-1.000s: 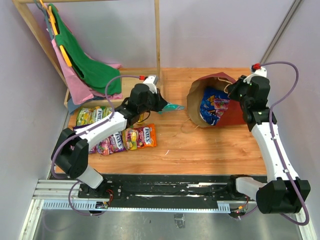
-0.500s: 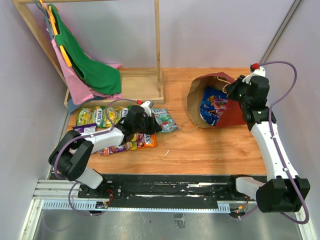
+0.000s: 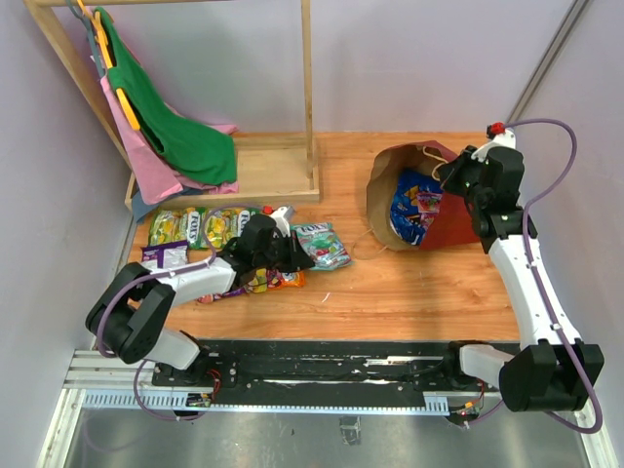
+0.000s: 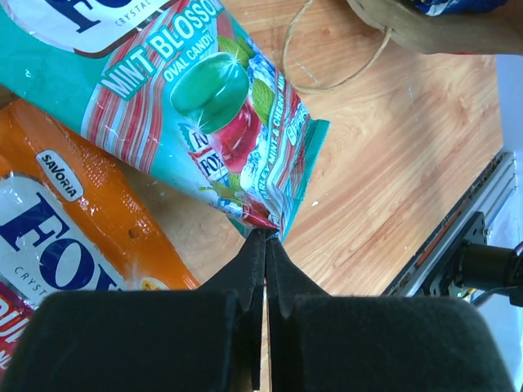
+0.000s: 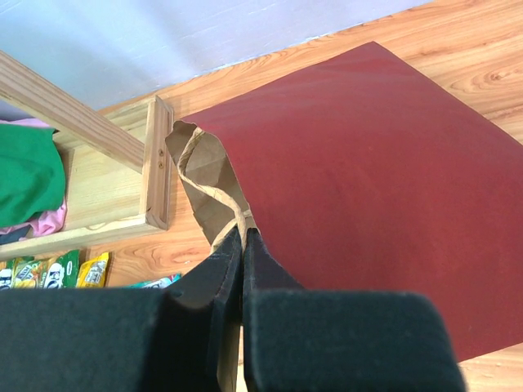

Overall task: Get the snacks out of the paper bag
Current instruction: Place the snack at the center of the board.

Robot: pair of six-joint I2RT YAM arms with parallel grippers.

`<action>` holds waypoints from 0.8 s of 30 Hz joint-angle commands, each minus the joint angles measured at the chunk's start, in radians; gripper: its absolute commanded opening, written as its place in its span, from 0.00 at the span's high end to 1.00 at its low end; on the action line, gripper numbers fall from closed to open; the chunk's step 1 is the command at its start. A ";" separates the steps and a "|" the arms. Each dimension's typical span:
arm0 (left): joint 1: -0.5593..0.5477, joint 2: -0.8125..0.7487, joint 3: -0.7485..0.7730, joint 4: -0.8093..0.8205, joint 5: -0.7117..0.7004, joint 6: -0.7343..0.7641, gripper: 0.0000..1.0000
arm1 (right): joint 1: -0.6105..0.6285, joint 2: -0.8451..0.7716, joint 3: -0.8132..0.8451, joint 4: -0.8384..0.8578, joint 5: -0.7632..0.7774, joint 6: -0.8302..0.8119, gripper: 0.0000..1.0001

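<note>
The paper bag lies on its side at the right, dark red outside, its brown mouth facing left. A blue chip bag shows inside it. My right gripper is shut on the paper bag at its rim, by the tan handle. My left gripper is shut on one corner of a teal mint candy packet that lies on the table. Several other snacks lie in rows left of it, among them an orange packet.
A wooden rack stands at the back left, with green and pink cloths on hangers. The bag's loose tan handle loops onto the wood between the teal packet and the bag. A black rail runs along the near edge.
My left arm has drawn back from beside the rack toward the near side, bringing the teal packet down flat next to the other packets. The right arm and the bag have stayed put.
</note>
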 commanded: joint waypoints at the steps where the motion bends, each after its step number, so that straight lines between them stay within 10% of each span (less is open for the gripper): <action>1: 0.002 -0.011 0.012 -0.052 0.014 0.024 1.00 | -0.002 0.008 0.010 0.036 -0.013 0.005 0.99; 4: 0.015 0.009 0.029 -0.080 -0.015 0.036 0.99 | 0.001 0.009 0.009 0.036 -0.014 0.003 0.99; 11: 0.019 -0.080 0.061 -0.138 -0.163 0.066 0.01 | 0.001 0.011 0.015 0.031 -0.019 -0.017 0.99; 24: -0.111 -0.022 0.381 -0.150 -0.242 0.179 0.00 | 0.079 0.052 0.034 0.062 -0.153 -0.062 0.99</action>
